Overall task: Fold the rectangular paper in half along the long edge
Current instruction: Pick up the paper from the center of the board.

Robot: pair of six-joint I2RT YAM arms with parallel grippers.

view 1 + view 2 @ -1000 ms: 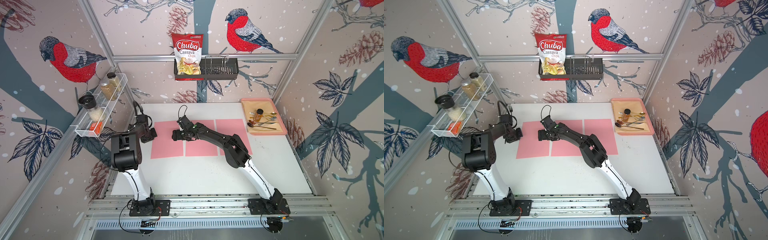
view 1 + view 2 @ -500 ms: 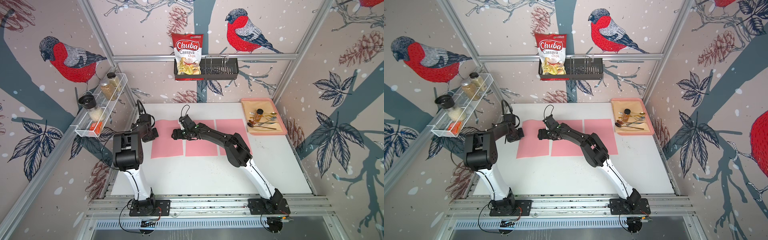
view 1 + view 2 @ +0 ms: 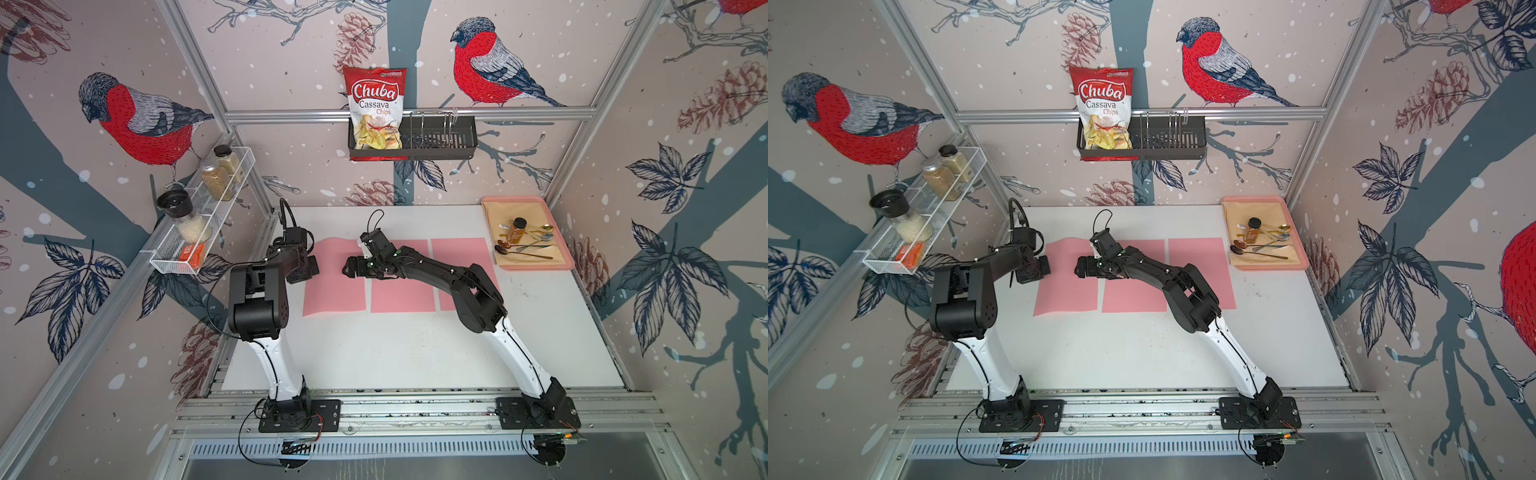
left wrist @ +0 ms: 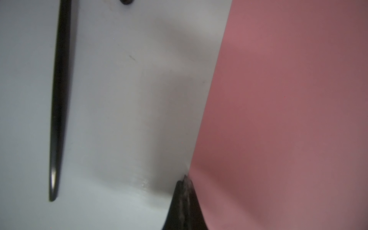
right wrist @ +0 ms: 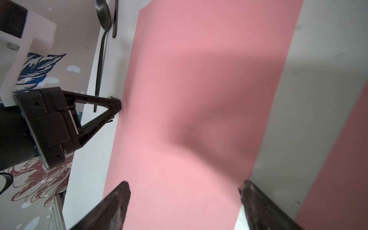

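Note:
Three pink rectangular papers lie side by side on the white table in both top views: left paper point(image 3: 334, 286), middle paper point(image 3: 403, 293), right paper point(image 3: 459, 255). My left gripper point(image 3: 311, 268) is shut, its tips touching the left paper's outer long edge point(image 4: 201, 139). I cannot tell whether paper is pinched between them. My right gripper point(image 3: 351, 269) hovers open over the same left paper point(image 5: 189, 99), near its inner long edge. Its two fingers stand wide apart with only paper below them. The left gripper point(image 5: 117, 104) shows in the right wrist view at the paper's edge.
A dark spoon point(image 5: 103, 14) lies on the table beside the left paper's outer edge. A pink tray point(image 3: 563, 262) with spoons and a small bottle sits at the back right. A wire shelf point(image 3: 195, 249) with jars hangs on the left wall. A black basket point(image 3: 436, 143) with a chips bag hangs on the back wall.
The left gripper has slid a little to the right, up to the left paper's edge. The right gripper's jaws have widened slightly while staying over the paper.

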